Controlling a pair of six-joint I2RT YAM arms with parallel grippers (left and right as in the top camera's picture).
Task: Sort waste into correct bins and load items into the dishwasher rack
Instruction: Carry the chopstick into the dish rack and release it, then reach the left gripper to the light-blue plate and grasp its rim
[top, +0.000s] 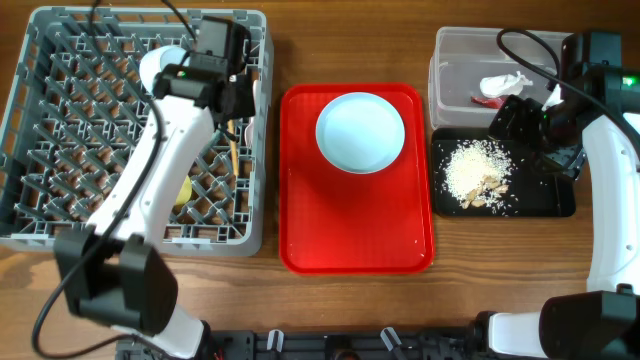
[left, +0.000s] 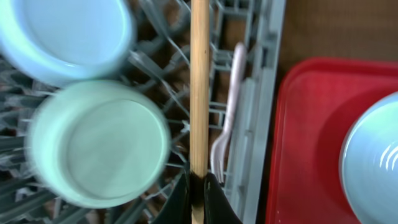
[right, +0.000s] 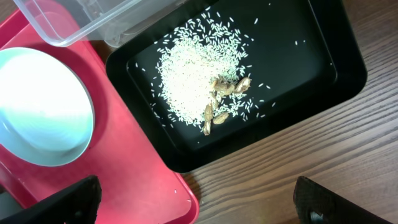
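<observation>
1. Overhead: your left gripper (top: 236, 100) hangs over the right side of the dishwasher rack (top: 40, 120), with the chopsticks (top: 233, 148) held in its fingers. A yellow cup (top: 185, 190) sits lower in the rack. The bowl (top: 360, 132) is alone on the red tray (top: 350, 225). The wrapper (top: 487, 100) and tissue (top: 505, 83) are in the clear tub (top: 455, 60), and the crumbs (top: 478, 172) are in the black tray (top: 545, 195). The waste looks sorted, so judge the step in hand as loading.

2. Left wrist: your fingers are clenched on the near end of the chopsticks. The shaft runs straight away across the lattice, just beside the white fork (left: 230, 118), which stands at the rack's wall. Two bowls (left: 99, 146) sit to the left among the pegs. Whether the far end already rests on the rack cannot be told. Your next move probably calls for a small descent until the wood settles between the pegs, then a release without nudging the fork.

3. Right wrist: your right gripper (right: 199, 202) is spread wide with nothing between its fingers. It hovers over the far side of the black tray, and a few brown bits lie in the crumbs. The bowl on the red tray looks like the one item left to load.
</observation>
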